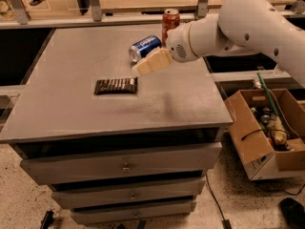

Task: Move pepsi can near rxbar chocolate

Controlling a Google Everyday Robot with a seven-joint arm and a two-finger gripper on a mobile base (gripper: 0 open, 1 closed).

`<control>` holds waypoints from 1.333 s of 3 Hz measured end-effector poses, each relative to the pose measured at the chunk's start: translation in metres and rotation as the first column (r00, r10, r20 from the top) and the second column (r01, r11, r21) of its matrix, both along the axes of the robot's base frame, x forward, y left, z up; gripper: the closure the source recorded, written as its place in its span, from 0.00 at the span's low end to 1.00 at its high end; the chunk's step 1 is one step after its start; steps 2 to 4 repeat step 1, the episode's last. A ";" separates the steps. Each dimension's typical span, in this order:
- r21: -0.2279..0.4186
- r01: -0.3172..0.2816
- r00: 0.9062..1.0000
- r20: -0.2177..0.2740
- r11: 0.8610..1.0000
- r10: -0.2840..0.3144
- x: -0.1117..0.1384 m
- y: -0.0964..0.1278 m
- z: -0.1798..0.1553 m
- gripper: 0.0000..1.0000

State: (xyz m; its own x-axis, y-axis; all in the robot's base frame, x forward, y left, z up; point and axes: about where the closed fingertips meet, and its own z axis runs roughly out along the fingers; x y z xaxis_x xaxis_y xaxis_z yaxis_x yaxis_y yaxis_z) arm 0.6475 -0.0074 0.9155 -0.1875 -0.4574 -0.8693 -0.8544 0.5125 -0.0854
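The pepsi can (147,46) is blue with a silver top and lies tilted on its side at the back middle of the grey table (71,109). My gripper (151,62) is cream-coloured and sits just in front of the can, overlapping its lower edge. Whether it touches or holds the can does not show. The rxbar chocolate (116,86) lies flat on the table, to the left of and nearer than the gripper, about a can's length from the can.
An orange-red soda can (170,19) stands upright at the table's back edge, right behind the arm's wrist. A cardboard box (267,128) of clutter stands on the floor to the right. Drawers sit under the tabletop.
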 end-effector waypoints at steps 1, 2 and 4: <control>0.000 0.001 1.000 0.001 1.000 -0.001 0.000 0.000 0.000 0.00; 0.000 0.001 1.000 0.001 1.000 -0.001 0.000 0.000 0.000 0.00; 0.000 0.001 1.000 0.001 1.000 -0.001 0.000 0.000 0.000 0.00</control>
